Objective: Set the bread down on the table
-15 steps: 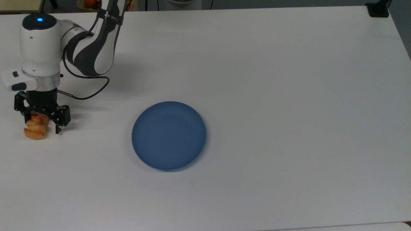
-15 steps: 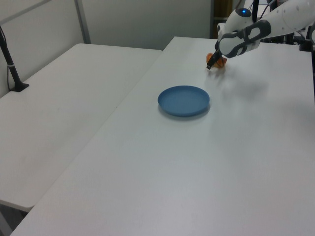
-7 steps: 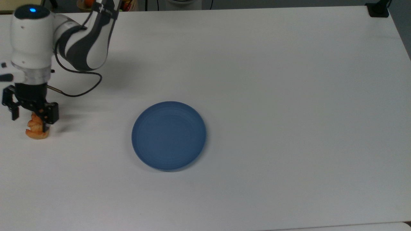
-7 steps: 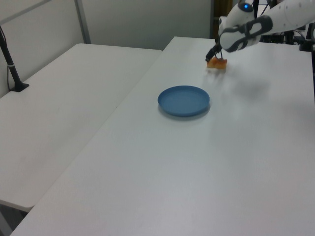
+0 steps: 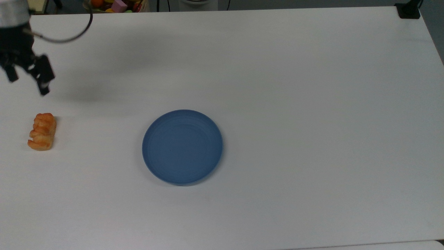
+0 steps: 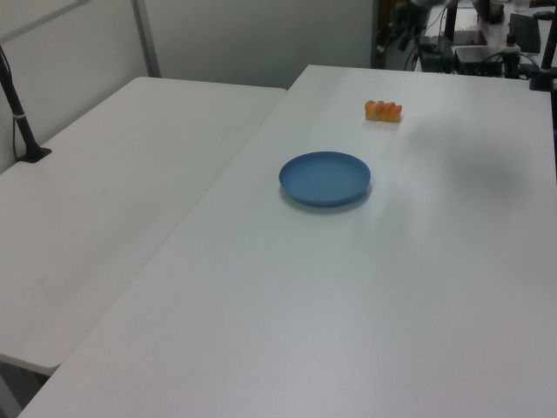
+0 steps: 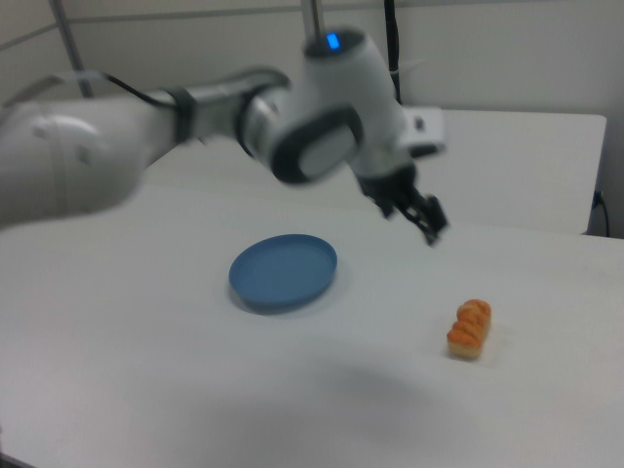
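I see the blue plate (image 5: 182, 147) sitting bare mid-surface (image 5: 312, 104), well apart from the bread (image 5: 42, 132), which lies alone on the surface near the top view's left edge. My arm (image 7: 195, 127) reaches in from the right view's left, wrist angled down. The claw (image 5: 27, 78) hangs above the surface, clear of the bread, fingers spread wide and holding nothing.
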Robot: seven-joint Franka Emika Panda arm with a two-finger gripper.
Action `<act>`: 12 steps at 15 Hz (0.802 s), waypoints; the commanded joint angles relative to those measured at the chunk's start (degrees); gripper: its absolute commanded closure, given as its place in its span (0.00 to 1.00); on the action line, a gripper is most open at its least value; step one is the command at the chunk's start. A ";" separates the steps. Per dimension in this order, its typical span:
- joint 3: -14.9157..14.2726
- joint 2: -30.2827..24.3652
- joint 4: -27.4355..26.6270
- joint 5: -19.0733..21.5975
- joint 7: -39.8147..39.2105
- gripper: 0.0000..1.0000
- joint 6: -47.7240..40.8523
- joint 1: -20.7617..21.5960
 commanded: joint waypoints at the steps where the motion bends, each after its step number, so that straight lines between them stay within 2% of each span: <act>1: 5.07 -10.66 -4.53 -2.21 2.84 0.00 -12.94 -2.14; 5: 5.69 -16.98 -7.25 -2.21 2.94 0.00 -22.51 -1.97; 9: 5.69 -18.58 -7.26 -2.21 2.76 0.00 -28.33 -1.70; 12: 5.69 -18.58 -6.91 -2.21 2.85 0.00 -28.61 -1.70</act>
